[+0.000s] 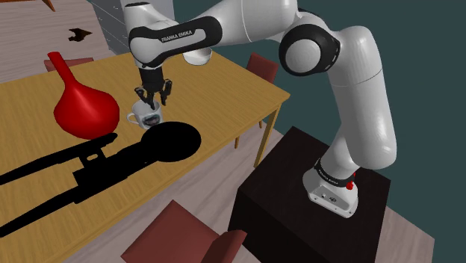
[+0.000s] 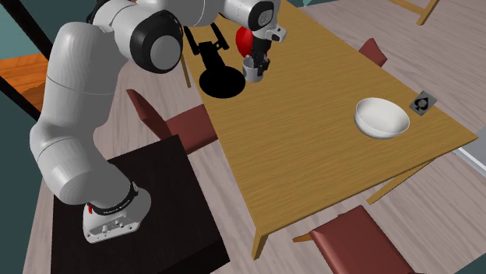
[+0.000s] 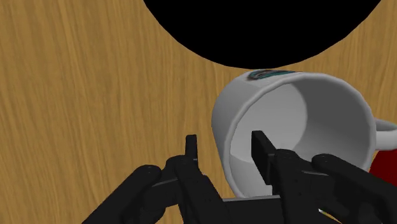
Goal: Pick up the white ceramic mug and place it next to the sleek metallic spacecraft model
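Standing mouth up on the brown wooden table [image 1: 224,97], the white shiny mug with a small side handle [image 1: 145,117] sits right beside the round front of the flat all-black spacecraft model [image 1: 168,142]. The two are very close, and I cannot tell if they touch. A big red round jug with a long neck [image 1: 86,110] stands near the mug's other side.

The black two-finger gripper [image 3: 224,145] hangs right over the mug and points down. Its fingers [image 3: 191,149] stand apart. One finger is outside the mug's wall and the other is inside the mug, so the wall is between them. They do not squeeze it yet, so the mug is not held.

I think the mug is hard and does not bend. It looks light enough for the arm. It looks smooth, so it could slip, and it could crack if it drops. The wall at the rim, away from the handle, looks like a good place to pinch. The squeeze should be firm, and the lift should go straight up so the mug does not tip or bump the model or the jug.
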